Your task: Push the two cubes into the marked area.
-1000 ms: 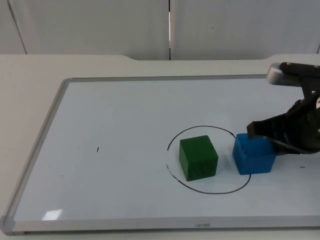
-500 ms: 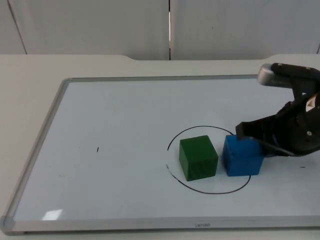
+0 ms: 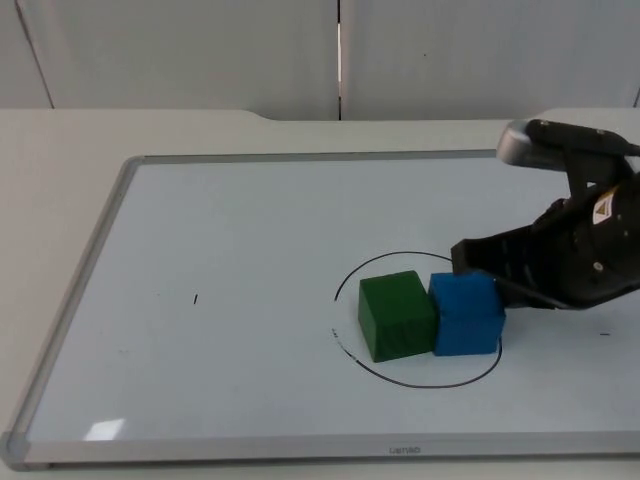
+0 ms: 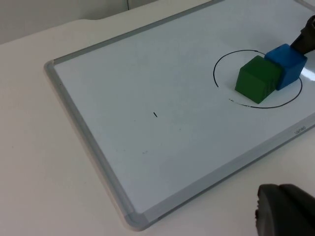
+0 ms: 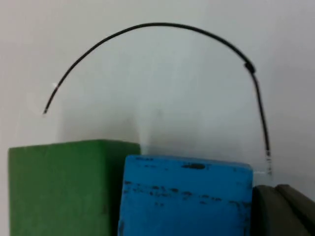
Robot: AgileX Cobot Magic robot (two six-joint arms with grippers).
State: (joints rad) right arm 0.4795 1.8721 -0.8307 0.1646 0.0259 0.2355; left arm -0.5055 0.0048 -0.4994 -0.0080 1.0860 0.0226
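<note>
A green cube (image 3: 397, 315) stands inside the black drawn circle (image 3: 400, 254) on the whiteboard. A blue cube (image 3: 466, 315) touches the green cube's right side, and its own right edge lies about on the circle's line. My right gripper (image 3: 478, 272) presses against the blue cube's far right corner. The right wrist view has the blue cube (image 5: 187, 201) close up beside the green cube (image 5: 59, 191), with the circle's arc (image 5: 147, 24) beyond them. My left gripper (image 4: 285, 211) waits off the board's near edge, looking at both cubes (image 4: 257, 78) (image 4: 288, 61).
The whiteboard's grey metal frame (image 3: 90, 270) runs around the work surface. A small black tick mark (image 3: 196, 298) sits on the board's left half. The grey partition wall (image 3: 200, 50) closes off the back of the table.
My right gripper has pushed the blue cube leftward, from outside the circle's right edge until it touches the green cube. The green cube has stayed where it was.
</note>
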